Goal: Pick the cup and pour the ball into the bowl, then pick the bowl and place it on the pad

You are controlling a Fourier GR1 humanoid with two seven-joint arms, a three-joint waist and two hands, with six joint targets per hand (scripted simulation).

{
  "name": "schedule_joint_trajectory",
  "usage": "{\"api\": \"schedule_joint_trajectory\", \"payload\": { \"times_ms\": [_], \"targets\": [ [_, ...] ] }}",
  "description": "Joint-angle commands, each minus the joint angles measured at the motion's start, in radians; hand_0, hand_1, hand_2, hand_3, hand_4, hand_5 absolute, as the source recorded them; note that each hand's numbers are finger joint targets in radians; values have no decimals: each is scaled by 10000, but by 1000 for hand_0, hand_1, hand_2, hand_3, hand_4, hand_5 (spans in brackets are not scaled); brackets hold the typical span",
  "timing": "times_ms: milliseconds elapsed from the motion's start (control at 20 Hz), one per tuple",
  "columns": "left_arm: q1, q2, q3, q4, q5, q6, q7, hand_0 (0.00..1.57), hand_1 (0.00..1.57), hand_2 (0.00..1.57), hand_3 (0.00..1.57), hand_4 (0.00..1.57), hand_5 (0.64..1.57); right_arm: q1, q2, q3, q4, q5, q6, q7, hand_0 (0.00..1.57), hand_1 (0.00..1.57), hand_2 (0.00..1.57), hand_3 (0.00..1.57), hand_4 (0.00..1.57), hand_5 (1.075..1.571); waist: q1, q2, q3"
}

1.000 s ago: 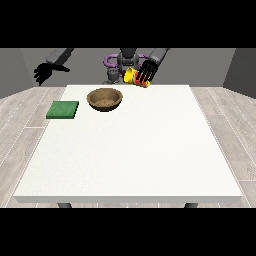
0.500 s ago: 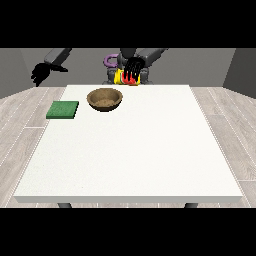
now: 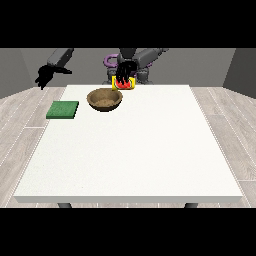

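Note:
A yellow and red cup is held above the table's far edge, just behind and to the right of the brown bowl. The hand at the view's right has its fingers curled round the cup from above and hides much of it. No ball shows in this view. The bowl stands on the table near the far edge, left of centre. A green pad lies flat at the table's left side. The hand at the view's left hangs in the air beyond the table's far left corner, fingers relaxed, holding nothing.
The white table spreads wide towards the camera. The robot's torso stands behind the far edge, with a purple part beside it. Grey floor surrounds the table.
The hand at the view's right has carried the cup leftwards, from right of the bowl towards it, and a little down. The other hand has barely moved.

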Motion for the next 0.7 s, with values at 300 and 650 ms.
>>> {"api": "schedule_joint_trajectory", "payload": {
  "times_ms": [300, 650],
  "targets": [
    [-1353, 170, -834, 320, -1281, -2422, -473, 0, 0, 1571, 1571, 1247, 1385, -427, 59, 143, 99, 5, 112, 55, 0, 0, 0, 149, 0, 1521, -459, 209, 4],
    [-2663, 139, -959, -349, -2033, -4399, -1205, 1546, 1546, 1571, 1571, 1197, 1457, -72, -96, -156, 726, -117, 93, -297, 0, 0, 0, 191, 0, 1515, 231, -268, 11]
  ]
}}
